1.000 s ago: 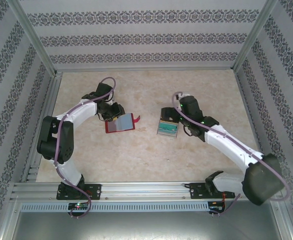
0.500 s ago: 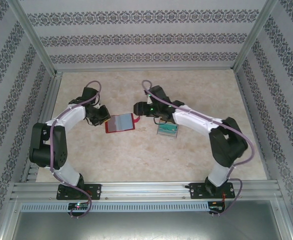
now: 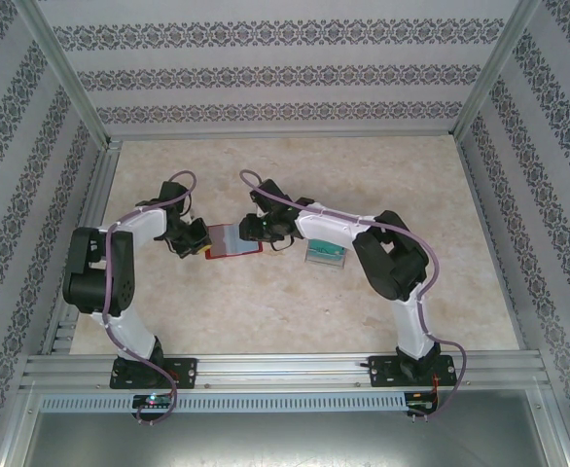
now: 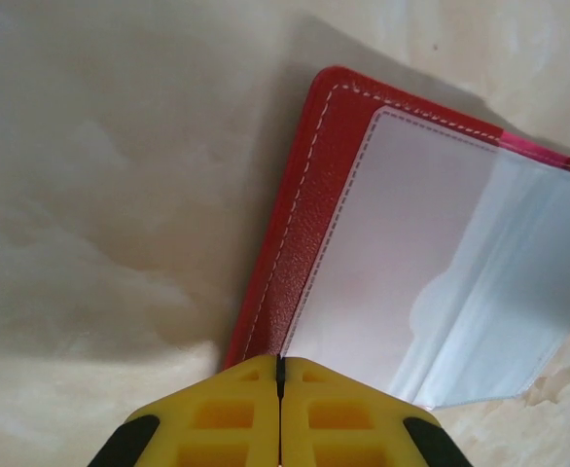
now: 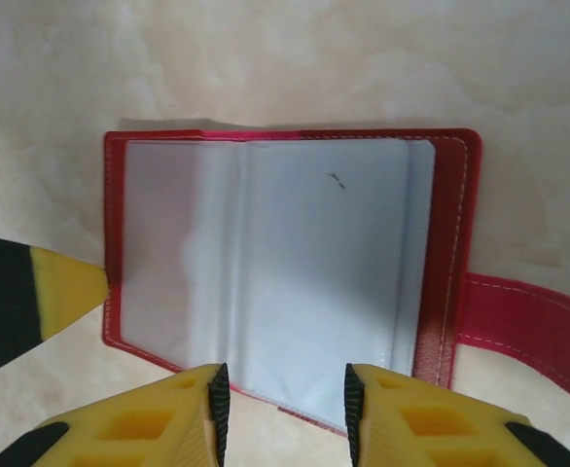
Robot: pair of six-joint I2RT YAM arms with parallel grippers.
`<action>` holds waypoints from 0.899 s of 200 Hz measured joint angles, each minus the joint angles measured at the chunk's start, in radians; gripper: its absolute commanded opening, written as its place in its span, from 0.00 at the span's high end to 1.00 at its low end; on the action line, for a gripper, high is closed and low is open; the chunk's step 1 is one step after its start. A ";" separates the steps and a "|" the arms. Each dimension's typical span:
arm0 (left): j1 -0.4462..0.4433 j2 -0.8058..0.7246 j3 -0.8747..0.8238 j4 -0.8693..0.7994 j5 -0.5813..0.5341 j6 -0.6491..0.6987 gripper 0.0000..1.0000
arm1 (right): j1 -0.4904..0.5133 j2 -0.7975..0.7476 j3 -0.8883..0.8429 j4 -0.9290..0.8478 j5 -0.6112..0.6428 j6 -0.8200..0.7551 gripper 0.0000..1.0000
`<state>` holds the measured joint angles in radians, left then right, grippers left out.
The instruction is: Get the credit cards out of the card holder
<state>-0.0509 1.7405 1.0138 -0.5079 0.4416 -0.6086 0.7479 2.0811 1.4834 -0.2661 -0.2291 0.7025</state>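
The red card holder (image 3: 234, 239) lies open and flat on the table, its grey see-through pockets (image 5: 266, 263) facing up and its red closing tab (image 5: 530, 326) sticking out to the side. My left gripper (image 3: 197, 238) is shut, and its yellow tips (image 4: 281, 366) touch the holder's red stitched border (image 4: 300, 224). My right gripper (image 5: 285, 409) hovers open over the opposite edge, nothing between its fingers (image 5: 202, 409). The credit cards (image 3: 326, 253) lie in a small pile right of the holder, a teal-green one on top.
The beige marbled table (image 3: 295, 311) is enclosed by an aluminium frame (image 3: 90, 195) and patterned walls on three sides. The left gripper's yellow fingertip (image 5: 63, 290) pokes into the right wrist view beside the holder.
My right arm has swung left, from above the card pile to the holder's right edge. My left gripper has shifted to the holder's left edge.
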 measured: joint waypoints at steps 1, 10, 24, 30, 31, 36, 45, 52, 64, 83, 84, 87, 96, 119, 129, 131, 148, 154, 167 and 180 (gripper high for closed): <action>0.000 0.000 0.000 0.000 0.000 0.000 0.93 | 0.000 0.001 0.000 0.000 0.000 0.000 0.61; 0.000 0.009 0.000 0.000 0.003 0.000 0.93 | 0.000 0.013 0.007 -0.003 0.000 0.003 0.61; 0.000 0.020 0.000 0.001 0.004 0.000 0.93 | 0.000 0.030 0.013 -0.003 -0.002 0.008 0.61; 0.000 0.023 0.000 0.001 0.006 0.000 0.94 | 0.000 0.036 0.013 -0.004 -0.002 0.010 0.60; 0.000 0.024 0.000 0.001 0.007 0.000 0.94 | 0.000 0.037 0.013 -0.004 -0.002 0.010 0.60; 0.000 0.025 0.000 0.002 0.008 0.000 0.94 | 0.000 0.042 0.014 -0.004 -0.002 0.011 0.60; 0.001 0.026 0.000 0.002 0.012 0.000 0.94 | 0.000 0.053 0.020 -0.008 -0.005 0.015 0.59; 0.001 0.027 0.000 0.002 0.014 0.000 0.94 | 0.000 0.063 0.027 -0.010 -0.006 0.019 0.57; 0.001 0.027 0.000 0.002 0.015 0.000 0.94 | 0.000 0.079 0.040 -0.015 -0.008 0.026 0.55; 0.001 0.027 0.000 0.003 0.015 0.000 0.94 | 0.001 0.086 0.055 -0.016 -0.009 0.029 0.56; 0.001 0.027 0.000 0.003 0.015 0.000 0.94 | 0.001 0.086 0.055 -0.016 -0.009 0.029 0.56; 0.001 0.027 0.000 0.003 0.015 0.000 0.94 | 0.001 0.086 0.056 -0.016 -0.009 0.029 0.56; 0.001 0.027 0.000 0.003 0.017 0.000 0.94 | 0.001 0.087 0.057 -0.014 -0.014 0.031 0.56; 0.001 0.028 0.000 0.003 0.019 0.000 0.94 | 0.001 0.097 0.061 0.000 -0.056 0.043 0.55; 0.001 0.028 0.000 0.003 0.019 0.000 0.94 | 0.001 0.105 0.069 0.010 -0.080 0.052 0.54; 0.001 0.028 0.000 0.003 0.019 0.000 0.94 | 0.001 0.107 0.071 0.013 -0.086 0.055 0.54; 0.001 0.028 0.000 0.003 0.020 0.000 0.94 | 0.006 0.123 0.089 0.034 -0.127 0.064 0.53; 0.001 0.028 0.000 0.003 0.020 0.000 0.94 | 0.008 0.128 0.092 0.042 -0.140 0.071 0.53; 0.001 0.028 0.000 0.003 0.021 0.000 0.94 | 0.013 0.132 0.097 0.060 -0.169 0.082 0.53; 0.001 0.030 0.000 0.009 0.030 0.000 0.94 | 0.016 0.134 0.101 0.072 -0.192 0.088 0.53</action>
<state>-0.0502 1.7702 1.0138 -0.4988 0.4717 -0.6086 0.7643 2.2150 1.5845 -0.1944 -0.4206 0.7906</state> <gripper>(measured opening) 0.057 0.471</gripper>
